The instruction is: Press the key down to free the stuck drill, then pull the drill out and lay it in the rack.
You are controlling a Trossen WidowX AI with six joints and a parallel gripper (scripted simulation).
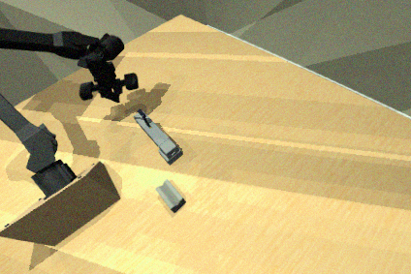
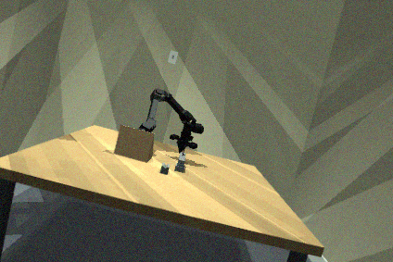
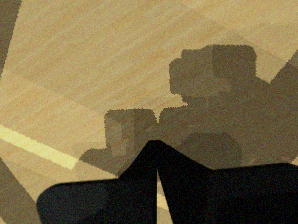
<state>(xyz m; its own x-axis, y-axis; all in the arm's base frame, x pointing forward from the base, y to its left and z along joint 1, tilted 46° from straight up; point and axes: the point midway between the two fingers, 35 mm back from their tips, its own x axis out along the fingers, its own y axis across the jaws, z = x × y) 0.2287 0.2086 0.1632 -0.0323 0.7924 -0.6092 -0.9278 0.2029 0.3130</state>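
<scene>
Beneath the drill, on all sides: wooden table point(image 1: 300, 169), broad, with room for a loosened tool to roll far. Toward the arm's base from the drill, well apart: brown sloped box point(image 1: 68, 208), unlikely to interfere unless the elbow swings low on the way down.

Above and up-table of the drill: black arm point(image 1: 34, 39), bent over, wrist pointing down. Gripper point(image 1: 112, 96) near the drill's dark upper tip but not touching it, fingers pressed fully together with nothing between them, a sensible shape for pushing a key, no use for pulling anything.

Drill point(image 1: 157, 136) itself: grey, standing upright in its holder, not yet freed by the look of it. Just beside the drill, toward the table's near edge: small grey rack point(image 1: 171, 195), grooved, apart from the holder. Key: too small to pick out in any view; none of the drill visible from the wrist, only shadows on wood.

Likely trouble, judged from this:
- Descending off-line and striking the drill's tip rather than the key, bending or tipping the whole fixture.
- Pressing short, then tugging a drill not released.
- Forgetting to spread the fingers before the pull, so sliding off.
- Knocking the rack aside during the carry, given how close it sits.
</scene>
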